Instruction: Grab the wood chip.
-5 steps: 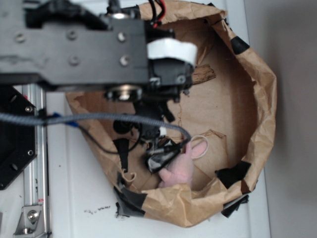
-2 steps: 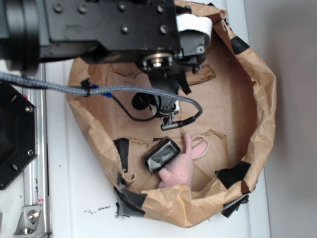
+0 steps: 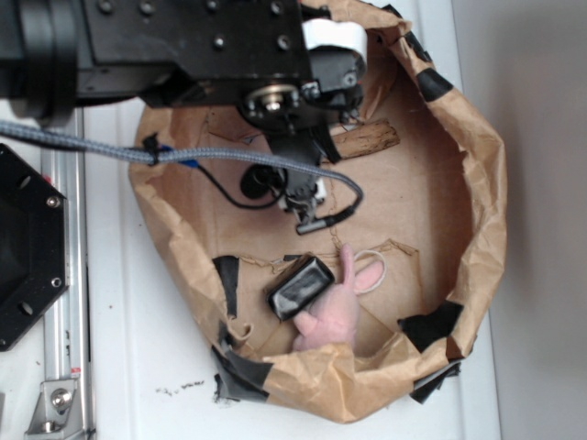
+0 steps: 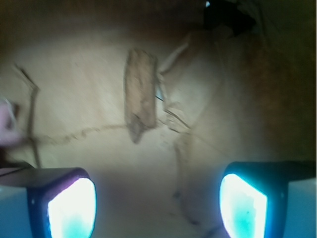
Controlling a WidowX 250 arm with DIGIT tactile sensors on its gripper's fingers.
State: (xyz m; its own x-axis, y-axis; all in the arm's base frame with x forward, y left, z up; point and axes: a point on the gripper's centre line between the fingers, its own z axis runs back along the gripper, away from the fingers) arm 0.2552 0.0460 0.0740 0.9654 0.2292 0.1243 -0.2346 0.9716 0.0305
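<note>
- A brown paper bag [image 3: 477,183], its rim rolled down and patched with black tape, lies open on a white table [image 3: 138,367] and acts as a shallow basin.
- One wood chip [image 3: 371,139] lies on the bag's floor near the far wall. The black robot arm [image 3: 183,46] hangs over that end and hides the chip's left end.
- In the wrist view the wood chip [image 4: 140,94] lies lengthwise ahead of the gripper [image 4: 157,198], beside a raised crease in the paper.
- The gripper's two fingers [image 4: 72,206] are spread wide with nothing between them, and neither touches the chip.
- One shiny black block [image 3: 300,287] and one pink plush toy [image 3: 335,307] sit touching each other at the near end, well apart from the chip.
- A grey braided cable [image 3: 211,158] crosses above the bag.
</note>
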